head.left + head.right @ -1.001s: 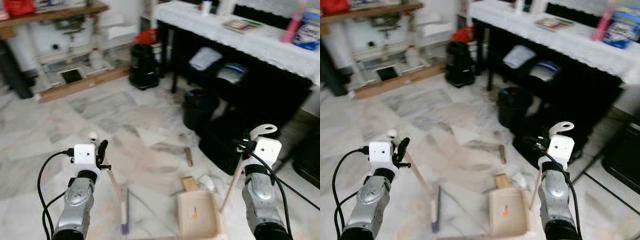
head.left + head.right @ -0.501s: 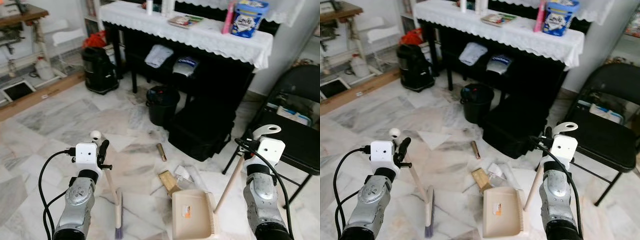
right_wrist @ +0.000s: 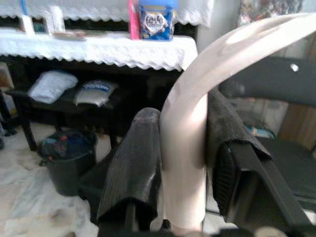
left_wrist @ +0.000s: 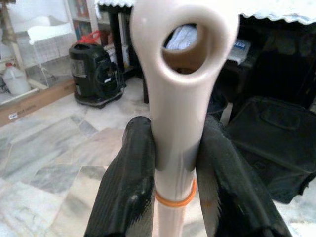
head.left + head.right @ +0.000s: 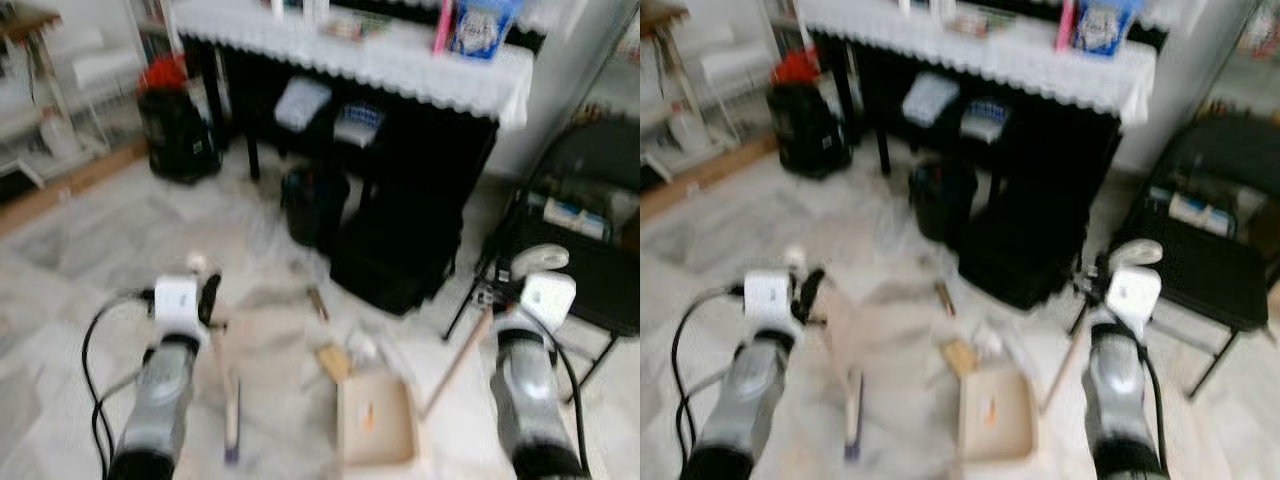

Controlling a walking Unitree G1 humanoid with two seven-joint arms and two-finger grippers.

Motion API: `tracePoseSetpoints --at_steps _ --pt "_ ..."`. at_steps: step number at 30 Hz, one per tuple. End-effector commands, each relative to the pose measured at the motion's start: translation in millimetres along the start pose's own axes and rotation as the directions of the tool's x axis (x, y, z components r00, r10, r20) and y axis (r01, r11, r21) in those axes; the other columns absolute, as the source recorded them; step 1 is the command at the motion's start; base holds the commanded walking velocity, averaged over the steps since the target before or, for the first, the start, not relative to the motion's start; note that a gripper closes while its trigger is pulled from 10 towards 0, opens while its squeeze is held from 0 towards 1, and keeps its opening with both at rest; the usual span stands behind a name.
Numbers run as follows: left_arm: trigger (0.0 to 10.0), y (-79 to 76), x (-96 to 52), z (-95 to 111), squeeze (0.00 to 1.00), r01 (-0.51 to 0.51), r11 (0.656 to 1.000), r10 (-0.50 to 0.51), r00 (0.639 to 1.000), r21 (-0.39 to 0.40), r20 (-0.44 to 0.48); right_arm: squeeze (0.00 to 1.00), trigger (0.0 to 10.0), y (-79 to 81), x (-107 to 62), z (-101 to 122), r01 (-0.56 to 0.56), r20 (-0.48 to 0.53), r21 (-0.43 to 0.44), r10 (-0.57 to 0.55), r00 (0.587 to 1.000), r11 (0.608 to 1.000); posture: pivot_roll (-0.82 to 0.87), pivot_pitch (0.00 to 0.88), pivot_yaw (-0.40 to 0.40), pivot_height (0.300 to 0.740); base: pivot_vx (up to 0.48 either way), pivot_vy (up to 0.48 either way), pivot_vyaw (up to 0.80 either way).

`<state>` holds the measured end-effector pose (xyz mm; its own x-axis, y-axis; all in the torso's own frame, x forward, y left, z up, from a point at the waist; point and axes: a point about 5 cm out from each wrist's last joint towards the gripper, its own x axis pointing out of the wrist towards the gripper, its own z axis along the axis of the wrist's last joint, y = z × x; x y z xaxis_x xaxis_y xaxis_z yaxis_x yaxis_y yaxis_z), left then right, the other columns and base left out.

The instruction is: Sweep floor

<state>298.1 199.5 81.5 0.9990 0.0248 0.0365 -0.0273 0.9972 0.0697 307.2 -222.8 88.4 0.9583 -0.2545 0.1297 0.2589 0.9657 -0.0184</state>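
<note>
Left eye view, blurred: broom (image 5: 231, 405) stands low centre-left, head on the floor (image 5: 80, 250), handle running up toward the left gripper (image 4: 173, 148); wrist view shows both black fingers (image 4: 129, 163) clamped on the handle just below its hanging hole. Dustpan (image 5: 375, 430) lies flat at lower centre, just right of the broom head, w/ its long handle slanting up-right to the right gripper (image 3: 182, 163), fingers likewise shut tight on the curved handle end. Debris (image 5: 335, 358) sits just above the pan's far side wall, centre frame, so broom must pull it round to the left and into the pan; left arm does that. Bin (image 5: 310, 205) and black table (image 5: 400, 60) lie further up.
</note>
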Motion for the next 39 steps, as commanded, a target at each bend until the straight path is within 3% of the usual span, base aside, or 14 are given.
tracePoseSetpoints --at_steps 1,20,39 --pt "10.0 -2.5 3.0 6.5 0.0 0.013 1.0 -0.013 0.999 0.017 0.032 0.0 10.0 -7.4 4.8 11.3 0.025 0.048 0.001 -0.025 0.999 1.0 -0.06 0.0 -0.007 0.74 0.0 0.0 -0.74" --pt "10.0 5.6 4.6 10.9 0.0 0.006 0.999 -0.008 0.999 0.037 0.042 0.0 10.0 -0.3 2.9 8.7 0.012 0.037 0.014 -0.013 0.999 1.0 -0.02 0.0 -0.003 0.74 0.0 0.0 -0.73" --pt "10.0 5.3 3.3 11.2 0.0 0.002 1.0 -0.003 0.999 0.028 0.042 0.0 10.0 -2.1 -0.6 7.3 0.018 0.043 0.016 -0.019 0.999 1.0 -0.01 0.0 -0.007 0.74 0.0 0.0 0.0"
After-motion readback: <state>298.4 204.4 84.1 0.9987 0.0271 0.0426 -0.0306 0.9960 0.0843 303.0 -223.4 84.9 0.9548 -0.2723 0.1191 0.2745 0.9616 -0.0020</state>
